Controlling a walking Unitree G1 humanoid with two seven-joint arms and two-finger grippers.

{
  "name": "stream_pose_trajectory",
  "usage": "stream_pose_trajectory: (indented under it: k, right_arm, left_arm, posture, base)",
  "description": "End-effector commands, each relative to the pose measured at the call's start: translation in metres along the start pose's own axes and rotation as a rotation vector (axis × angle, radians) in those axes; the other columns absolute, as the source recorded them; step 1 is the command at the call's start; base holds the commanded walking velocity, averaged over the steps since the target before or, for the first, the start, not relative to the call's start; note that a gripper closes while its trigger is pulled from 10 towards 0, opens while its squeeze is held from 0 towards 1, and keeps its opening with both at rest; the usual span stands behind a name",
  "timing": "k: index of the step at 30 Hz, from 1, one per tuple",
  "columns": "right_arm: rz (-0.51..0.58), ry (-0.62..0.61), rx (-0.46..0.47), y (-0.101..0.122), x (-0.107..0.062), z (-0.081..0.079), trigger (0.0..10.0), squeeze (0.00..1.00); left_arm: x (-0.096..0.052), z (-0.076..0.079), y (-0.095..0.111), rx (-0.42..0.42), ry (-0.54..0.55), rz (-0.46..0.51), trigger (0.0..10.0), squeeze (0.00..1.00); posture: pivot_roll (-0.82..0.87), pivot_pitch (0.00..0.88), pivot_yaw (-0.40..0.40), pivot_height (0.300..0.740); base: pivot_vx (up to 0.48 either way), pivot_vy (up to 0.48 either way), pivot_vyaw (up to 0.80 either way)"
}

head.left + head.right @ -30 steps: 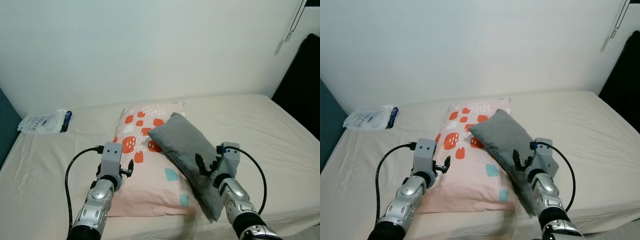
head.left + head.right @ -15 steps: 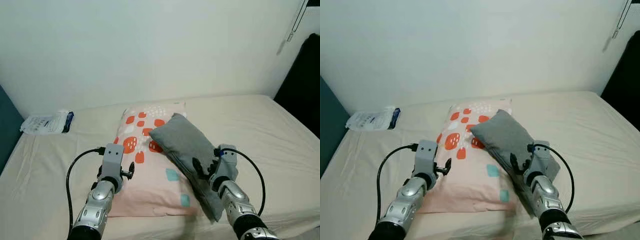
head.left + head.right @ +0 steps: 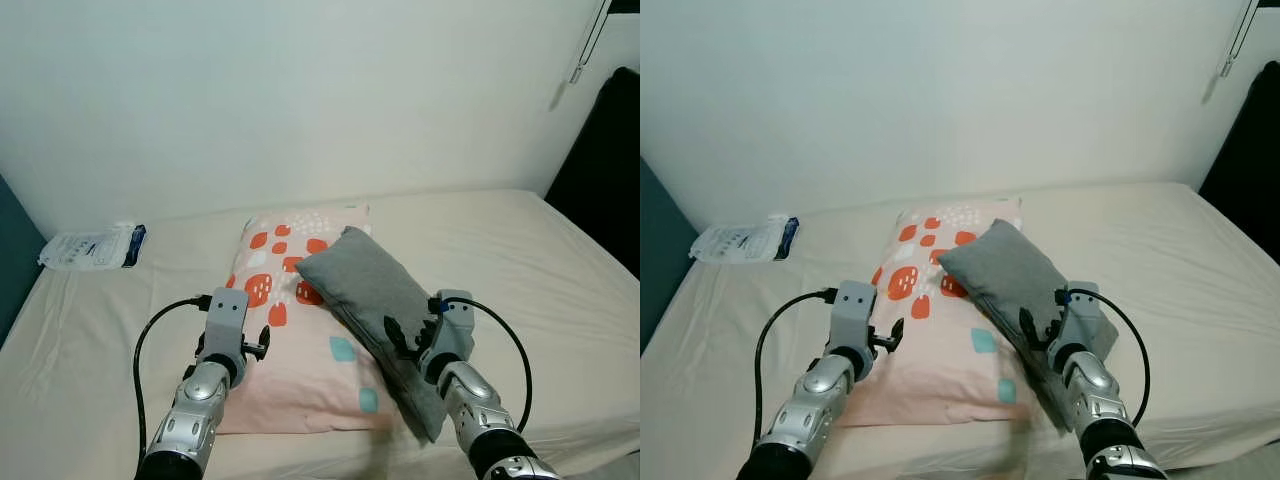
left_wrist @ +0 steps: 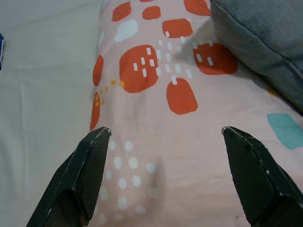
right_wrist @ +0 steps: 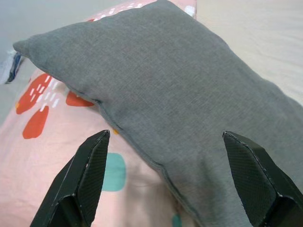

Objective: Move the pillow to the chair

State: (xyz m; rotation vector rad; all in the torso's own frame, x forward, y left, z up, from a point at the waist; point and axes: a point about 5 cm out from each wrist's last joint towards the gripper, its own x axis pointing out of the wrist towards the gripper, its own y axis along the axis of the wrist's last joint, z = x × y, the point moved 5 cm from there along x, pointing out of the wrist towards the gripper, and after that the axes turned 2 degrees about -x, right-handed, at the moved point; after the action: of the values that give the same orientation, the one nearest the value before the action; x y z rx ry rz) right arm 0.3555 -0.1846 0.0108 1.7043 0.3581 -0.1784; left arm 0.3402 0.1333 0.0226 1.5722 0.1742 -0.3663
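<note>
On the bed point(image 3: 560, 260), grey pillow point(image 3: 375, 300) lies below spread right hand point(image 3: 408, 335).

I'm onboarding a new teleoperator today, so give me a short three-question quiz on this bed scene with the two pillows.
1. True or false: the grey pillow lies partly on top of the pink patterned pillow.
2. Which gripper is over the grey pillow? A) left gripper B) right gripper C) both
3. Fill in: the white packet lies on the bed to the robot's ____.

Key
1. True
2. B; its fingers are spread wide above the grey fabric, while the left gripper is open over the pink patterned pillow.
3. Left, near the wall.
</note>
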Motion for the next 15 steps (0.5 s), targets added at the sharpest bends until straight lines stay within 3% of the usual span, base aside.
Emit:
stream_pose_trajectory:
  k: [1, 7, 15]
  right_arm:
    - [0.000, 0.031, -0.042, 0.0064, 0.0009, 0.0011, 10.0, 0.00]
    - [-0.002, 0.099, -0.131, 0.0126, 0.0019, -0.0030, 10.0, 0.00]
    - [0.009, 0.099, -0.126, 0.0148, 0.0033, -0.0055, 10.0, 0.00]
  left_arm:
    - [-0.0036, 0.0011, -0.0064, -0.030, 0.026, -0.008, 10.0, 0.00]
    - [-0.0124, 0.0082, -0.0152, -0.042, 0.045, -0.003, 10.0, 0.00]
    - [-0.0124, 0.0054, -0.0115, -0.044, 0.063, 0.018, 10.0, 0.00]
  posture:
    - [-0.05, 0.000, -0.087, 0.681]
    - [-0.06, 0.000, -0.140, 0.681]
    - [-0.05, 0.000, -0.145, 0.671]
  base:
    - [0.000, 0.000, 0.00]
    - [0.000, 0.000, 0.00]
    - [0.000, 0.000, 0.00]
